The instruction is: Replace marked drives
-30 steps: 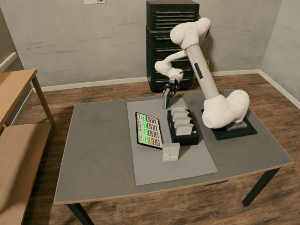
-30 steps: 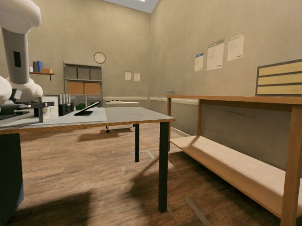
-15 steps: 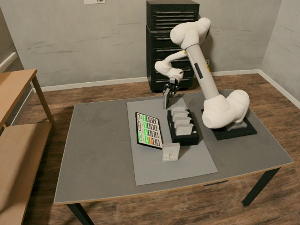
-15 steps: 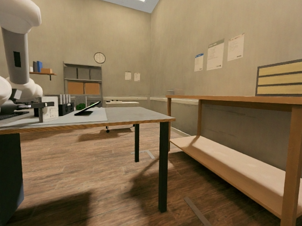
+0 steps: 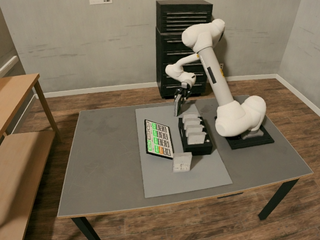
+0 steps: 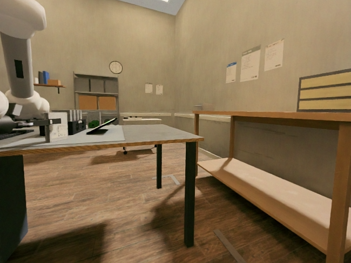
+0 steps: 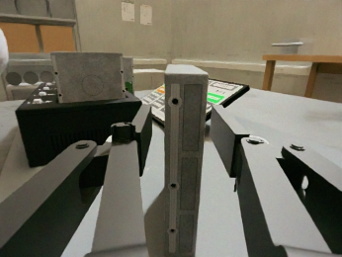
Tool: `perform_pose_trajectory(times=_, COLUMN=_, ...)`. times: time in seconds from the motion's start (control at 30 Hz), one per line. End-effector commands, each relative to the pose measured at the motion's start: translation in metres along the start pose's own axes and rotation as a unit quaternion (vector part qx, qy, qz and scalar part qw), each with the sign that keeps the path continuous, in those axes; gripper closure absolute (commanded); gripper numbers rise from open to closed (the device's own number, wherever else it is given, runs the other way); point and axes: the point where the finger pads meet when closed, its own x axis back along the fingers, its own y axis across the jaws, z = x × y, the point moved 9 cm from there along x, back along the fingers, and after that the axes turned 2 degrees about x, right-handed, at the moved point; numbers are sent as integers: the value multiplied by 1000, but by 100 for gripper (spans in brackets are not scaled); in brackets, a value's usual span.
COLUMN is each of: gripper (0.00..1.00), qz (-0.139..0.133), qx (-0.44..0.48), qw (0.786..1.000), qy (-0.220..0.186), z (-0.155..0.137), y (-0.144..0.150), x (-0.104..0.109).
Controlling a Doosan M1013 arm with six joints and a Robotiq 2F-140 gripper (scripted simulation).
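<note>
A grey drive stands upright at the mat's back edge. My gripper is open around it, with a gap on each side in the wrist view. The black dock stands on the mat and holds several upright drives, the nearest to the top view being one drive. Another drive stands on the mat in front of the dock. The tilted screen shows green cells and one orange cell in its bottom row.
The arm's base plate is right of the dock on the table. The screen stands left of the dock, its lower right corner close to the front drive. A drawer cabinet stands behind the table. A wooden bench is off to the side.
</note>
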Motion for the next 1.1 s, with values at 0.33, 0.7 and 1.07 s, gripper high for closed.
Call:
perform_pose_trajectory(times=0.33, gripper=60, qz=0, qx=1, qw=1000, qy=0, z=1, y=0, x=25)
perform_pose_trajectory(times=0.7, gripper=60, qz=0, qx=1, qw=1000, qy=0, z=1, y=0, x=54)
perform_pose_trajectory(times=1.07, gripper=60, qz=0, qx=1, qw=1000, qy=0, z=1, y=0, x=70)
